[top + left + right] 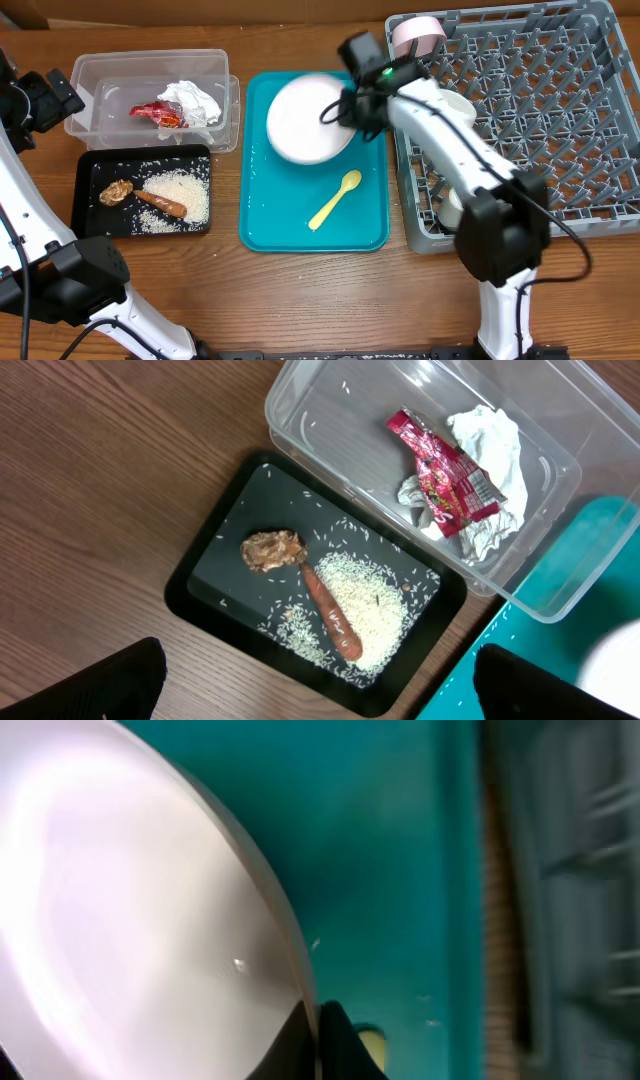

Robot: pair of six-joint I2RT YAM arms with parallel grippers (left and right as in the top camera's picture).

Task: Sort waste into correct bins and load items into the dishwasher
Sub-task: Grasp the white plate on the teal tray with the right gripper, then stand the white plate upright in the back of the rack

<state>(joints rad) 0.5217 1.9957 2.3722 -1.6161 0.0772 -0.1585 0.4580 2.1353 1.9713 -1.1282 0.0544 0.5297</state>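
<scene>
My right gripper (345,108) is shut on the rim of the white round plate (305,120), holding it tilted over the teal tray (270,220); the right wrist view shows its fingers (318,1042) pinching the plate edge (150,920). The pale yellow spoon (335,199) lies on the teal tray. The clear tub (90,75) holds the red-and-silver wrapper (445,480) and white napkin (495,450). The black tray (90,170) holds the sausage (330,612), brown lump (271,549) and rice (375,605). My left gripper (315,690) is open high over the left side of the table.
The grey dish rack (530,110) stands at the right, with a pale pink cup (418,35) at its back left corner and white bowls (455,205) along its left side. Bare wooden table (300,300) lies along the front.
</scene>
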